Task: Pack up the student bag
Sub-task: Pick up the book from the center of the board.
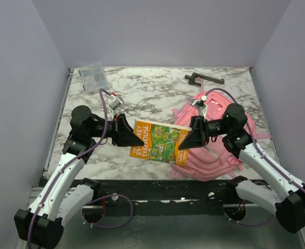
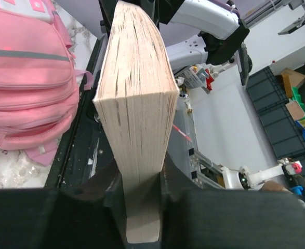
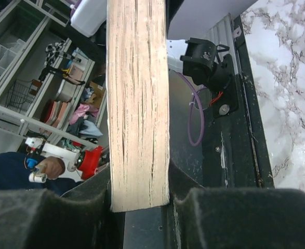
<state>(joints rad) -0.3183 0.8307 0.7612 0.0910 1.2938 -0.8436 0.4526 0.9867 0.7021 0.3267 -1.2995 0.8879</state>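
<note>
A thick paperback book (image 1: 160, 141) with an orange and green cover hangs above the table's near middle, held at both ends. My left gripper (image 1: 136, 136) is shut on its left end. In the left wrist view the cream page block (image 2: 136, 104) is pinched in the left gripper (image 2: 142, 207). My right gripper (image 1: 182, 140) is shut on the right end, and the right wrist view shows the pages (image 3: 138, 104) clamped in the right gripper (image 3: 139, 202). The student bag (image 1: 214, 155), pink, lies flat at the right under my right arm; the left wrist view shows the bag's (image 2: 27, 78) grey-trimmed pockets.
A clear plastic pouch (image 1: 94, 76) lies at the back left corner of the marble table (image 1: 152, 93). A black handled tool (image 1: 204, 78) lies at the back right. Grey walls close the table on three sides.
</note>
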